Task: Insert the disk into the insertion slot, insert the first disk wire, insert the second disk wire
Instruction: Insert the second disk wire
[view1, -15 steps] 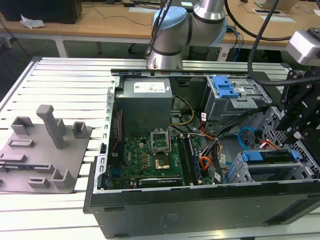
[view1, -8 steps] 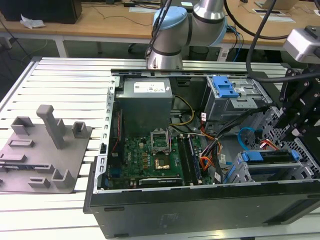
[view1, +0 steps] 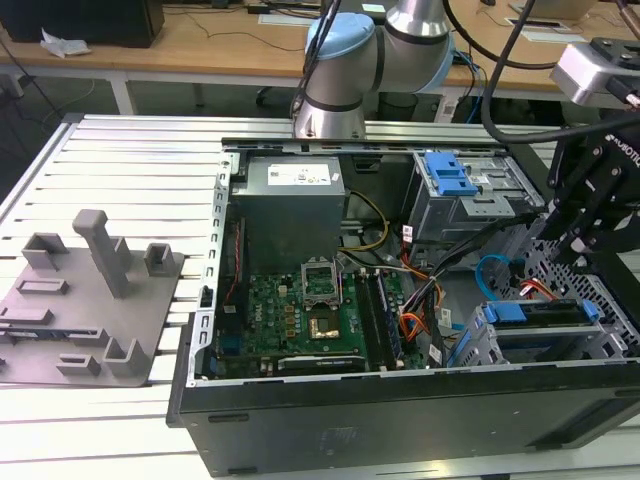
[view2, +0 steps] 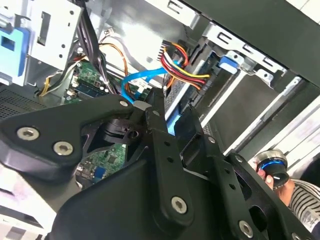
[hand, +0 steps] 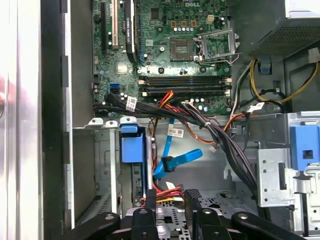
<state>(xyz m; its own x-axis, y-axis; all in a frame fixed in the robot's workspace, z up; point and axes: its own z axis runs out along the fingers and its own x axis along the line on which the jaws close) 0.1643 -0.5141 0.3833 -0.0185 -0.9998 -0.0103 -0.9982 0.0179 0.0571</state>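
Observation:
The disk (view1: 540, 314), in its blue carrier, sits inside the insertion slot (view1: 476, 350), a perforated grey bay at the case's front right corner in the exterior view. The carrier's blue end (hand: 131, 146) also appears in the first wrist view. My black gripper (view1: 565, 250) hangs just above the bay, behind the disk. Its fingers (hand: 192, 200) stand a little apart, open, with nothing gripped. Red and yellow wires (view2: 176, 64) run down beside the disk. The second disk wire (hand: 177, 160), flat and light blue, curls in a loop beside the bay (view1: 492, 275), its plug loose.
A taller grey cage with a blue latch (view1: 448, 178) stands behind the bay. Orange cables (view1: 410, 325) and black bundles (hand: 220, 137) cross between the motherboard (view1: 300, 310) and the bay. A grey fixture plate (view1: 80, 300) lies at the exterior view's left. A person's hand (view2: 275, 172) holds a knob.

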